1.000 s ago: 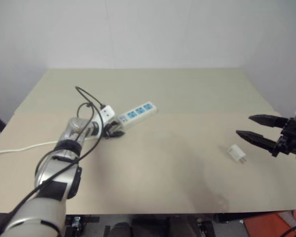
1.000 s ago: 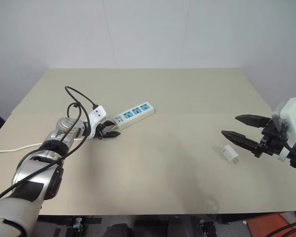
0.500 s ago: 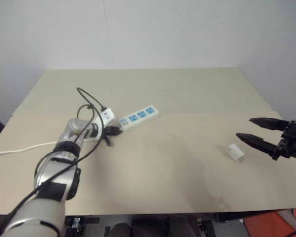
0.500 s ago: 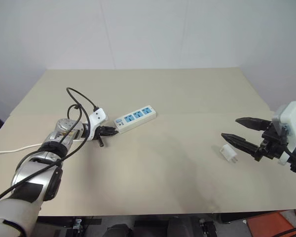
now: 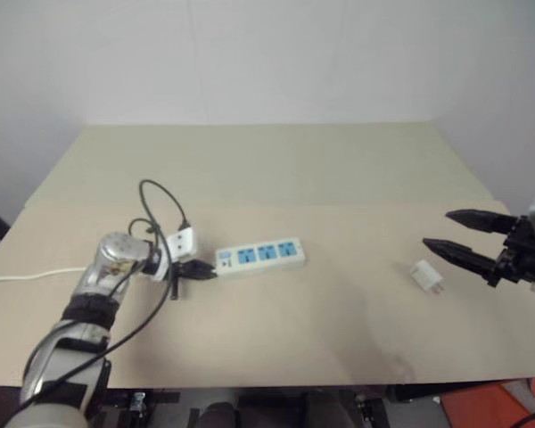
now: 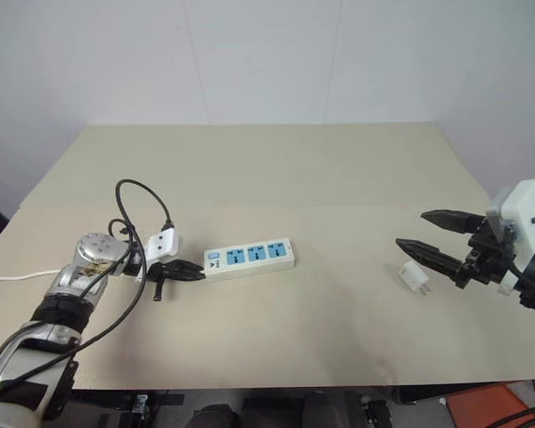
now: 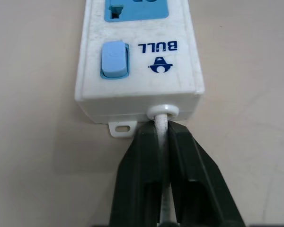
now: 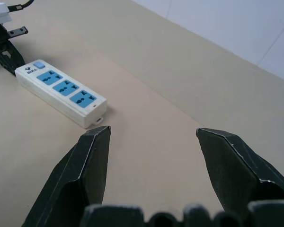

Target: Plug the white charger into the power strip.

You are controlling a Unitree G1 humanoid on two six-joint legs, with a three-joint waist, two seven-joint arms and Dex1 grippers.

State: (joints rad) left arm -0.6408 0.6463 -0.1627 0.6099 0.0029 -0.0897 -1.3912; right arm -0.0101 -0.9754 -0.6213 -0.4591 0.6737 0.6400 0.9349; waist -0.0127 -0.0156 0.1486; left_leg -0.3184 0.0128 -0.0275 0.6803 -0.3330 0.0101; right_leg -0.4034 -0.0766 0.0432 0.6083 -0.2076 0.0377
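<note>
The power strip (image 6: pixel 250 257) lay flat on the beige counter (image 6: pixel 285 169), left of centre, its long side roughly parallel to the near edge, with bare surface all round it; its thin white cord (image 7: pixel 162 142) left the switch end and ran between the two black fingers of the left tool (image 6: pixel 185 270), which were pinched on that cord right at the strip's end wall; the white charger (image 6: pixel 415 276) sat near the counter's right edge, well apart from the strip, with open counter between them; the right tool (image 6: pixel 423 232) hovered high above the counter, jaws spread wide and holding nothing; the far half of the counter stood unoccupied up to the wall.
</note>
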